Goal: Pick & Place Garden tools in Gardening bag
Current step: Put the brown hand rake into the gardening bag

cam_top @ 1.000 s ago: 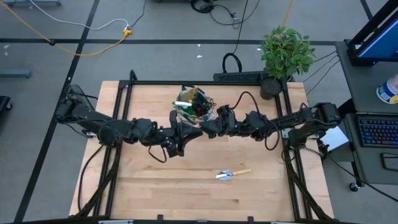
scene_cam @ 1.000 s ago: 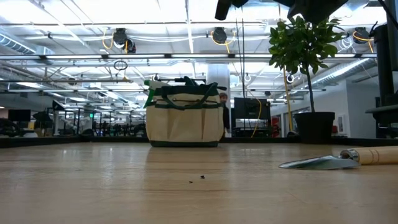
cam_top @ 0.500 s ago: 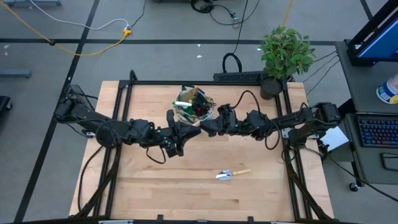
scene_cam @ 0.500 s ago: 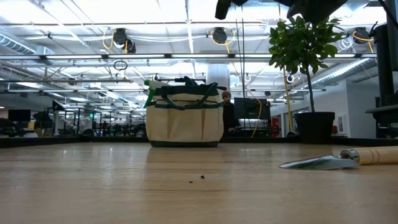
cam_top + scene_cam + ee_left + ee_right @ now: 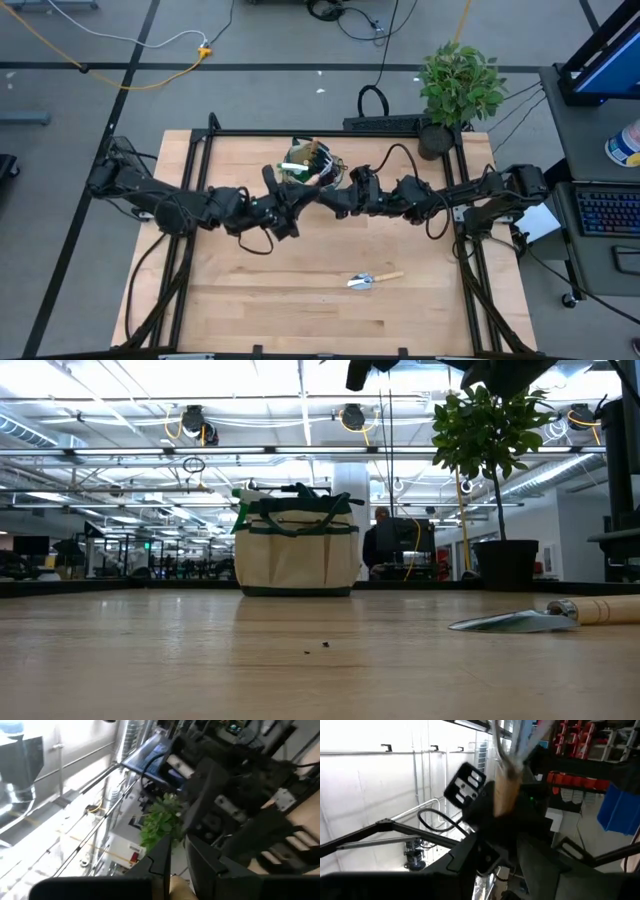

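Since a second ago my left gripper has swung up from below the bag to its left side, while my right gripper stays just beside the bag on the right; the left is nearly closed, the right partly open. Behind them the gardening bag sits at the back of the table with tools poking out. One trowel lies alone well in front, near the table's right side.

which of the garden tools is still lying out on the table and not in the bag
The wooden-handled trowel, lying flat on the table's near right part. One other tool is in my left gripper; the rest already stick out of the gardening bag at the far edge.
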Available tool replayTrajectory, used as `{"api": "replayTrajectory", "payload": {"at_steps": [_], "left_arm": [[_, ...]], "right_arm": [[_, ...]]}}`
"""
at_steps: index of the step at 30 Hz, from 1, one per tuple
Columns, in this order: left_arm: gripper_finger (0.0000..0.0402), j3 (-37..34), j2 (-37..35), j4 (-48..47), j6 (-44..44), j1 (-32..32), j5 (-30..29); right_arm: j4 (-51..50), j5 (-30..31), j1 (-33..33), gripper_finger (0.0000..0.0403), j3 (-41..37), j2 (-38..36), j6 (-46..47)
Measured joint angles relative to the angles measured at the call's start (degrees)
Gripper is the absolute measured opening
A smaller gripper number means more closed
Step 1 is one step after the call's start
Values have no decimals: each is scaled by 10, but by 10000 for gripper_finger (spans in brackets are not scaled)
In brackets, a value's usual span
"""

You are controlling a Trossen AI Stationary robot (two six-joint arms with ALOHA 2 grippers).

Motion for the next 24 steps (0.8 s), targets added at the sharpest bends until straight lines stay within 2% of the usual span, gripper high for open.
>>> {"api": "replayTrajectory", "payload": {"at_steps": [7, 19, 24], "left_arm": [[49, 0, 0, -6, -14, 42, -25], [49, 0, 0, -137, -191, 133, -21], [49, 2, 0, -189, -287, 182, -5]], "right_arm": [[-4, -11, 1, 130, 0, 0, -3], [-24, -186, 0, 130, 0, 0, -68], [-55, -221, 0, 130, 0, 1, -81]]}}
